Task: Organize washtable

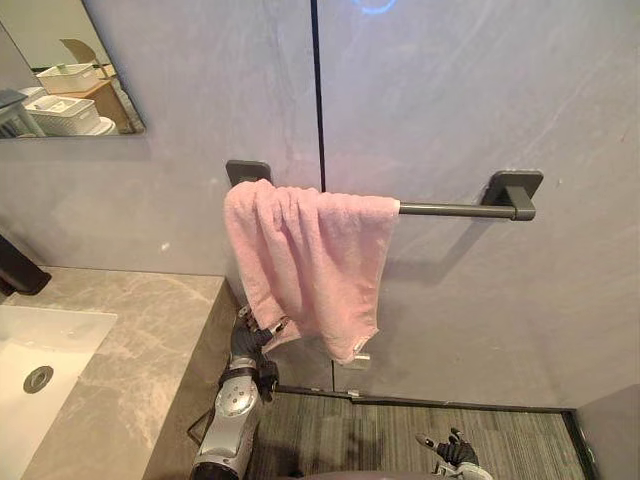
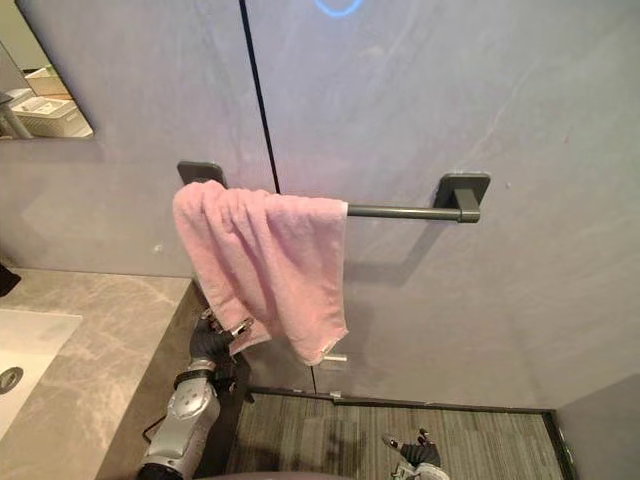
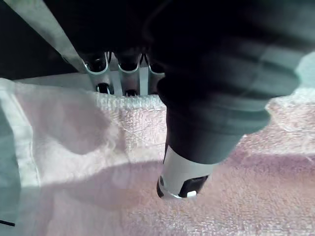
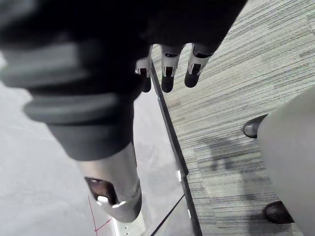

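We've got smooth grey stone-look wall panels [image 1: 480, 100], thin black vertical seam [image 1: 317, 80] between them. Grey striped carpet floor [image 1: 340, 435] below. Frameless wall mirror [image 1: 60, 70] top left. Grey marble-look counter [image 1: 150, 330], white inset sink [image 1: 60, 335].

A dark bar [image 1: 455, 209] is fixed level on the grey wall [image 1: 480, 100], and a pink towel [image 1: 310, 260] hangs bunched over its left end, leaving the right part bare. To the left, a marbled grey counter [image 1: 150, 340] holds a white sink [image 1: 70, 340] with a round drain [image 1: 38, 378]. A dark object [image 1: 18, 268] stands at the counter's back edge. Below lies a striped grey floor [image 1: 400, 435].
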